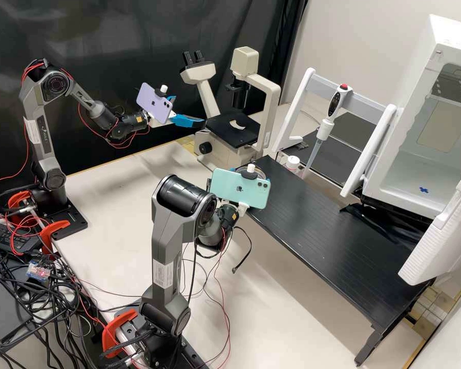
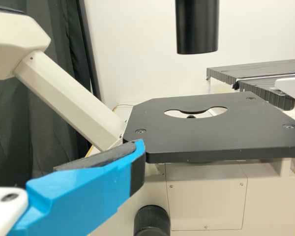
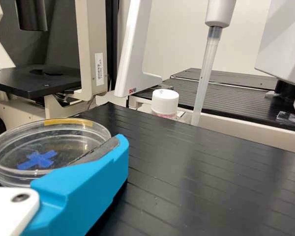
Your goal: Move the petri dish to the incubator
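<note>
Apparently resting on a black ribbed platform (image 3: pixel 211 172), a round, clear plastic petri dish (image 3: pixel 49 147), likely light, stiff, slick and brittle and best taken by its side wall, is clamped in the blue-fingered right gripper (image 3: pixel 56 142), while the matching left gripper (image 1: pixel 189 109) is spread apart.

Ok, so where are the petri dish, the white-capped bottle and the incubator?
Petri dish (image 3: pixel 49 146): right wrist view, on its clear round face.
White-capped bottle (image 3: pixel 164 103): right wrist view, on the cap.
Incubator (image 1: pixel 402 179): high view, on its inner floor.
</note>
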